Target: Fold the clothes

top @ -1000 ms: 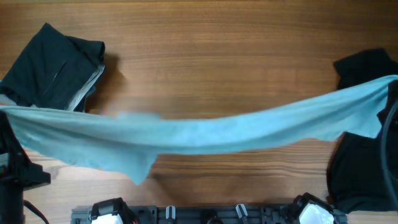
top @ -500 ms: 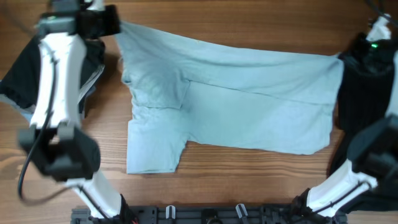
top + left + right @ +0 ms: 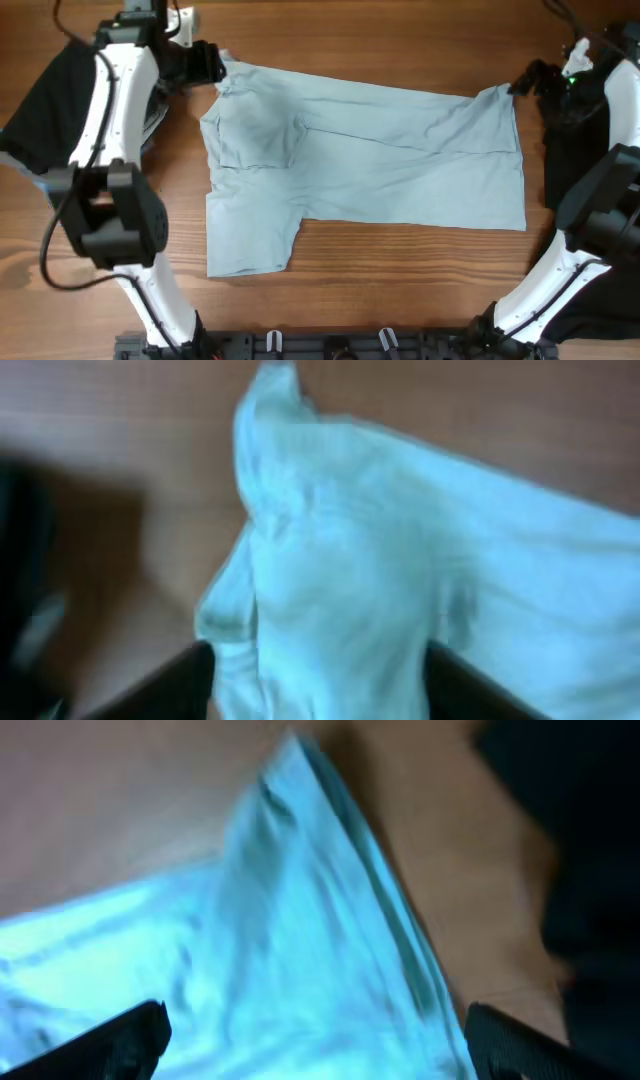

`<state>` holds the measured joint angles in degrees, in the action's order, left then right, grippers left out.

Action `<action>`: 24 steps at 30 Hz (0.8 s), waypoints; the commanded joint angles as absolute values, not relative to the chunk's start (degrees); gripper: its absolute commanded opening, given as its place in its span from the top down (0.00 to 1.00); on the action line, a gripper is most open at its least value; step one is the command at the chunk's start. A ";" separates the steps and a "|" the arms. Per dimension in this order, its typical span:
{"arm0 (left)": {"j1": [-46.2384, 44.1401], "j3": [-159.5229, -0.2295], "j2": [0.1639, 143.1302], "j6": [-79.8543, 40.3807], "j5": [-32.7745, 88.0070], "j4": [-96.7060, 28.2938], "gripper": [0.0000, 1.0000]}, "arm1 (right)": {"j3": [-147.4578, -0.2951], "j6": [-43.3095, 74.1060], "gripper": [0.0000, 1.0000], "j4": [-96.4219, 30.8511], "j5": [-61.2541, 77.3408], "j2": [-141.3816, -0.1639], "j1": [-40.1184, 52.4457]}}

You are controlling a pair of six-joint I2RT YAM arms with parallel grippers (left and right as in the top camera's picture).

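Wood with a warm brown grain makes the whole table, and nothing of the room shows beyond it. A dark rail with the arm mounts runs along the near edge.

The pale light-blue T-shirt lies spread on the middle of the table, mostly flat, with some creases. One sleeve points toward the near edge on the left side.

The left gripper is at the far left corner of the shirt. In the blurred left wrist view its fingers stand wide apart, with the fabric lying in front of them, so it grips nothing. The right gripper is at the far right corner, and its fingers are also spread, holding nothing.

A black garment with grey lining lies at the left edge, partly hidden under the left arm. Another black garment lies just beside the right edge of the shirt, partly covered by the right arm.
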<state>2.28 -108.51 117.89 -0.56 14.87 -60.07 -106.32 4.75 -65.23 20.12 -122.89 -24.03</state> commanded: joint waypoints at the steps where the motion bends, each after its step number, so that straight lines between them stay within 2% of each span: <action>1: 3.16 -108.95 114.15 -0.23 12.91 -72.84 0.57 | -106.72 0.43 0.00 -70.50 19.49 -113.97 -24.73; 4: 3.18 -102.80 114.21 -0.23 11.27 -76.64 0.50 | -106.69 1.74 0.00 -74.02 19.64 -108.57 -24.60; 8: 3.20 -95.02 114.21 -0.23 10.92 -78.74 0.47 | -104.16 3.44 0.01 -80.03 19.25 -108.44 -24.62; 13: 5.58 -93.67 114.21 -0.23 9.15 -79.88 0.44 | -96.16 9.15 0.01 -77.78 12.60 -108.49 -24.62; 18: 5.91 -90.02 114.21 -0.21 13.93 -84.05 0.43 | -80.27 9.76 0.02 -75.33 11.31 -108.53 -24.62; 22: 5.93 -89.25 112.55 1.08 13.89 -86.02 0.47 | -67.05 13.63 0.08 -66.89 5.82 -108.53 -26.55; 24: 6.02 -89.25 108.88 1.08 13.85 -86.87 0.40 | -65.08 13.69 0.13 -64.88 5.72 -108.53 -29.02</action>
